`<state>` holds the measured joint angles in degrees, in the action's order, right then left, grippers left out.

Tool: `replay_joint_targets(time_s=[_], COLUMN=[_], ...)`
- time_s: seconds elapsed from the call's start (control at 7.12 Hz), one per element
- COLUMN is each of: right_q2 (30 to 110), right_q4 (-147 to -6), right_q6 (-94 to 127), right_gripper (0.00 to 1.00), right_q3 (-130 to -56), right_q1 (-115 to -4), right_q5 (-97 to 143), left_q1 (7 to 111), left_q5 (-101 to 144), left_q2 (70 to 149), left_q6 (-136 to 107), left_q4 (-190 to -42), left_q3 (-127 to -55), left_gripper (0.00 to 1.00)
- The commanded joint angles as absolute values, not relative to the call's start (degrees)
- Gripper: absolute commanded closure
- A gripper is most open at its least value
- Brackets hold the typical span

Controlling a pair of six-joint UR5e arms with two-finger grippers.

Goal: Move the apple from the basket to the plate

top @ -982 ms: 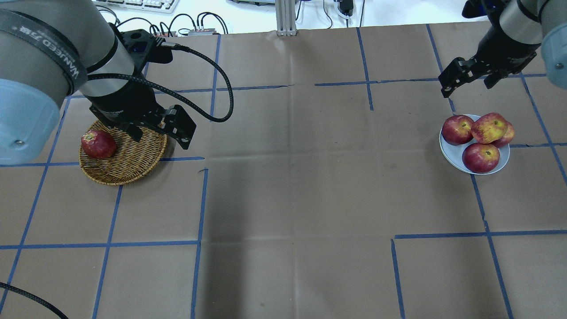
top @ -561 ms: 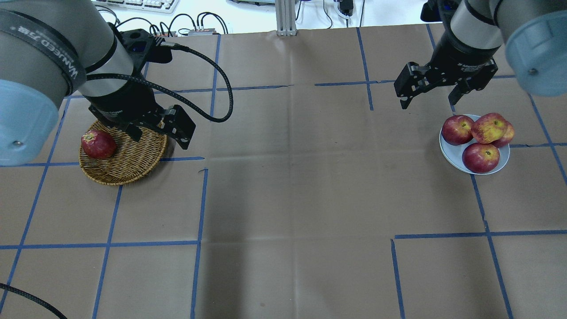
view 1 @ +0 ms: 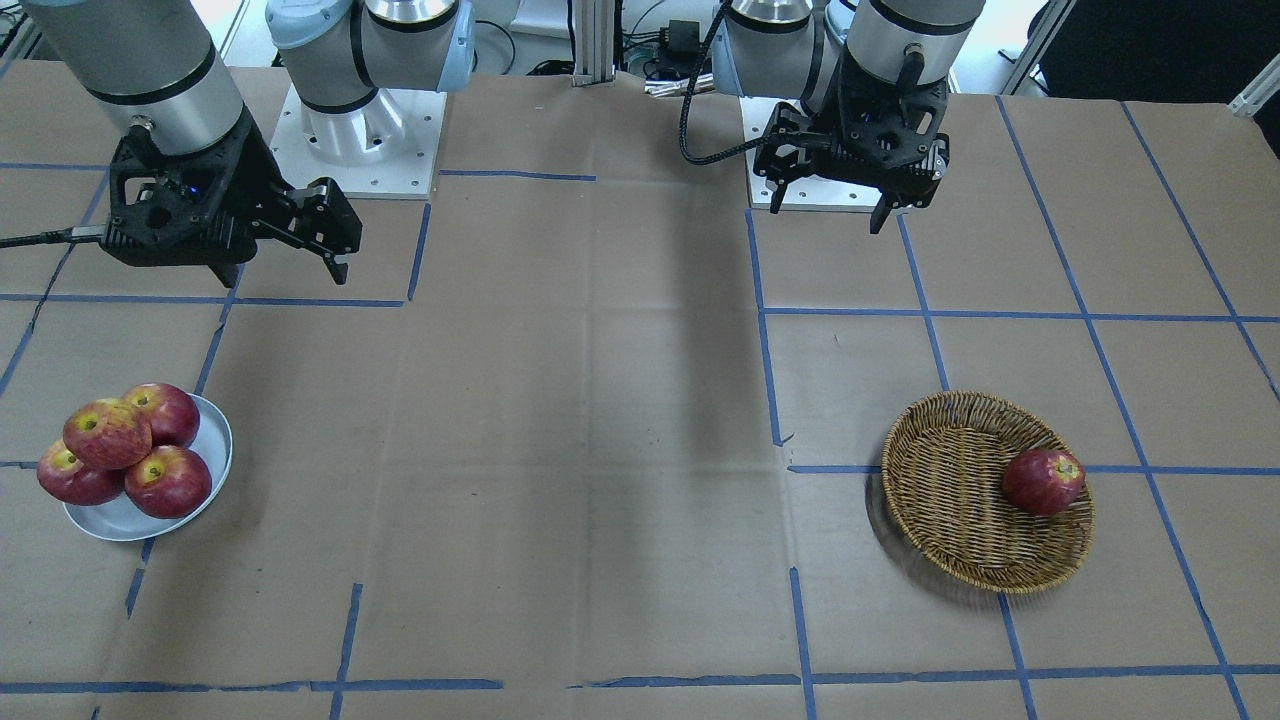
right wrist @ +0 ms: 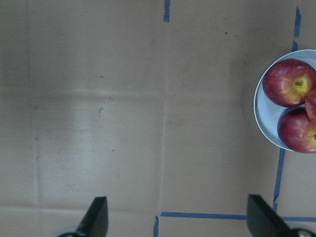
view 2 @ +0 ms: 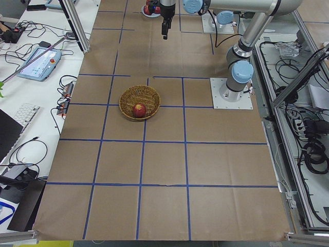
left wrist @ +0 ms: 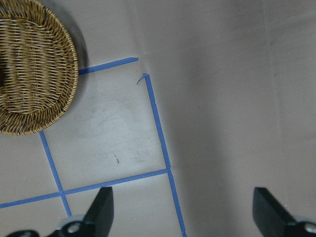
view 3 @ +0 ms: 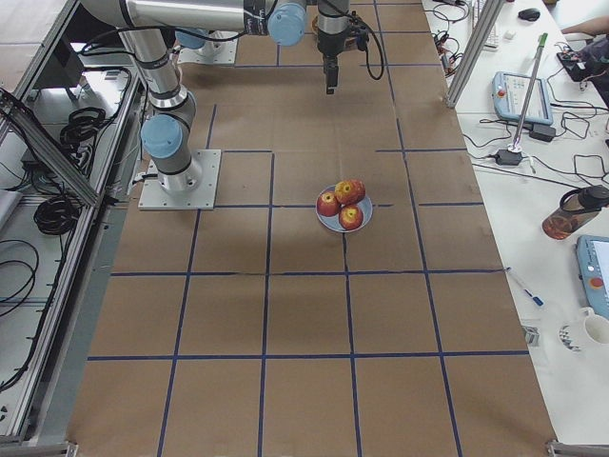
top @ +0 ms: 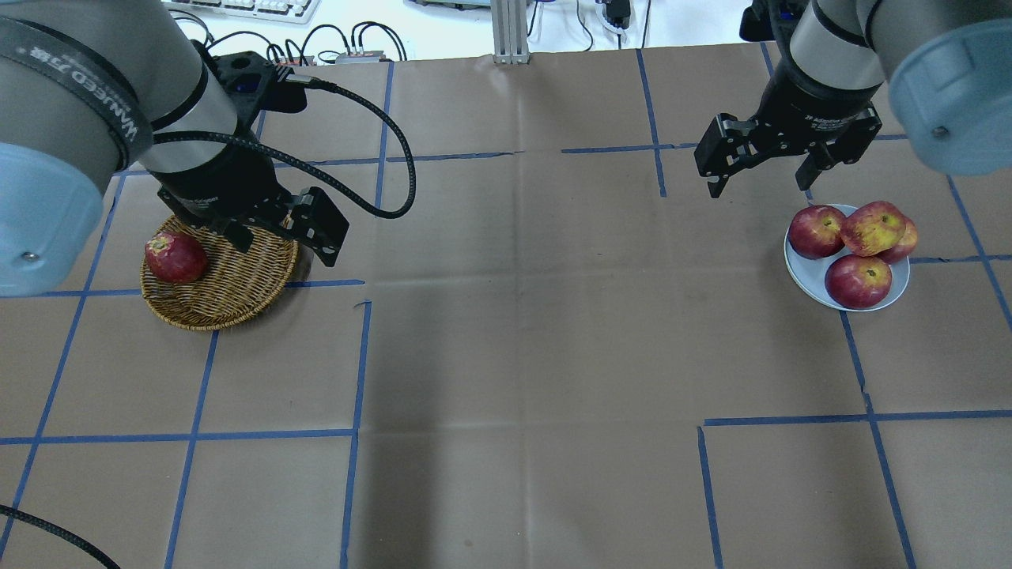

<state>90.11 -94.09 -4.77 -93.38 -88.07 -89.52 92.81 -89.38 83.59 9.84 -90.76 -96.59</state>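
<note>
The lighter, pinkish-red apple with pale streaks lies on top of three darker red apples on the pale grey-blue plate at the right; it also shows in the front view. The wicker basket at the left holds one darker red apple. My left gripper hangs open and empty above the bare table to the right of the basket. My right gripper is open and empty, raised behind and left of the plate. The right wrist view shows the plate at its right edge.
The table is covered in brown paper with a grid of blue tape lines. A black cable loops from the left wrist. The left wrist view shows the basket at its top left corner. Keyboards and cables lie beyond the far edge.
My right gripper has swung to the left, from behind the plate's right side to behind and left of it. The left arm, the basket and the apples have not moved.
</note>
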Motion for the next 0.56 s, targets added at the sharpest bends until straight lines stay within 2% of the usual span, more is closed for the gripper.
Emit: replay_joint_targets(time_s=[0.0,0.42], right_q2=[90.61,90.88], right_q4=[-94.13,-94.13], right_q6=[-4.83,-4.83], right_gripper=[0.0,0.0], right_q3=[-93.51,-93.69], right_q1=[-88.15,-88.15], right_q5=[-89.39,-89.12], left_q1=[92.81,92.81], left_q5=[-89.38,-89.38], left_q2=[83.5,83.5], left_q6=[9.84,9.84], left_q4=[-90.79,-90.79], left_q3=[-96.59,-96.68], left_gripper=[0.01,0.01])
